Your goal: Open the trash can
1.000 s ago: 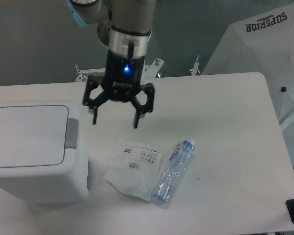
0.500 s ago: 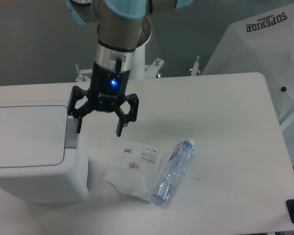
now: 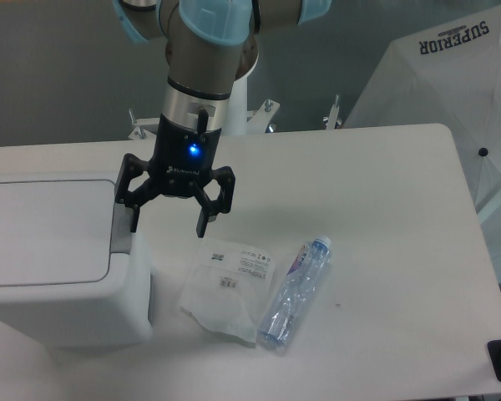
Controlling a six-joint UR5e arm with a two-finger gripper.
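Hovering with jaws spread, your gripper (image 3: 168, 219) sits at the bin's (image 3: 58, 259) right edge; one finger (image 3: 134, 219) hangs over the grey tab (image 3: 122, 224). Tab runs front to back along that edge, lid (image 3: 46, 232) shut, directly below-left of the jaws

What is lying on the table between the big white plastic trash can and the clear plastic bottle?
In the fixed camera view, a flat white plastic packet with printed labels lies between the white boxy trash can and the clear plastic bottle, close beside the bottle.

Spread fingers (image 3: 134, 219) above trash can (image 3: 58, 259)
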